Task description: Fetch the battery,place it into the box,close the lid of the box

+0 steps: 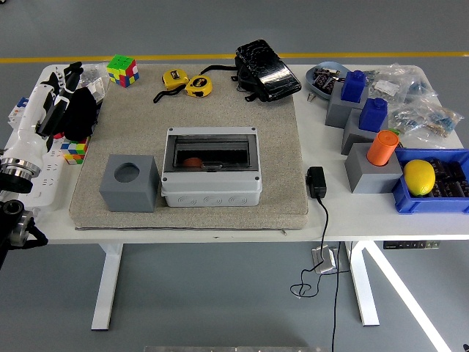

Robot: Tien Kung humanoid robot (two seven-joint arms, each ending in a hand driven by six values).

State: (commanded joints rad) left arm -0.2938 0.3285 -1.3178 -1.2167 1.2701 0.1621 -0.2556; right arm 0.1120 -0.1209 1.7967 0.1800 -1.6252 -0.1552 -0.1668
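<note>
The grey box point(211, 189) stands in the middle of the beige mat point(278, 147). Its dark see-through lid point(212, 152) lies flat over the top. A small orange-red battery point(192, 162) shows through the lid at the box's left. A grey block with an empty round hole point(130, 182) stands just left of the box. My left hand point(75, 110) rests at the table's left edge, far from the box, fingers relaxed and holding nothing. My right arm is out of view.
Grey blocks at the right carry an orange cylinder point(382, 147) and two blue pieces point(353, 86). A blue bin holds a lemon point(419, 177). A black adapter point(316, 182), tape measures point(187, 83), a black pouch point(266, 70) and puzzle cubes point(122, 70) lie around the mat.
</note>
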